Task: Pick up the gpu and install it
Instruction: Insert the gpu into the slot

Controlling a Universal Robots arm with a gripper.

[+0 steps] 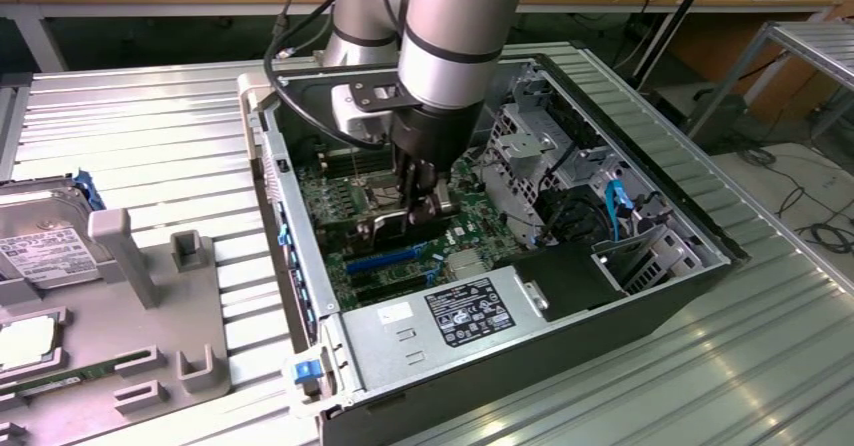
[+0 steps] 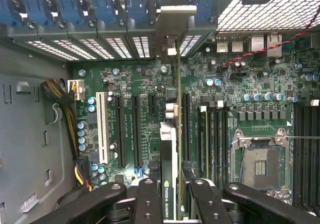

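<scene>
Gripper [image 2: 172, 186] on the one arm [image 1: 447, 36] hangs inside the open case [image 1: 287, 216], its two fingers [image 2: 147, 199] clamped on the one gpu [image 2: 168, 139]. The card stands on edge over the motherboard [image 2: 250, 84] among the black slots, with its bracket at the case's rear edge. Whether it is seated I cannot tell. One white slot [image 2: 102, 129] lies nearby. By the table [image 1: 147, 116] edge at the exterior view's left, one tray [image 1: 147, 296] carries a hard drive [image 1: 40, 251] and one memory stick [image 1: 60, 378].

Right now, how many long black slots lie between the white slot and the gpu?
2 long black slots: one beside the white slot, the other nearer the gpu. More may be hidden under the gpu.
</scene>
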